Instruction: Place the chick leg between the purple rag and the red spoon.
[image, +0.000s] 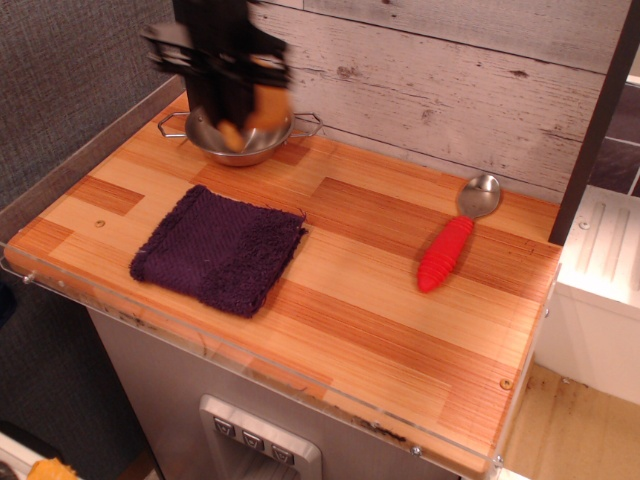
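My gripper (238, 128) is blurred by motion at the back left, in front of the steel bowl (205, 140). It is shut on the chick leg (250, 118), a yellow-tan drumstick held in the air with its knobbed end pointing down. The purple rag (218, 248) lies flat on the left part of the wooden top, in front of the gripper. The red spoon (447, 251) lies at the right, its red handle toward the front and its silver bowl toward the wall. A wide strip of bare wood separates rag and spoon.
The steel bowl with wire handles stands at the back left against the white plank wall (430, 80). The wooden top (370, 300) has a clear plastic rim along its front edge. A dark post (595, 120) rises at the right.
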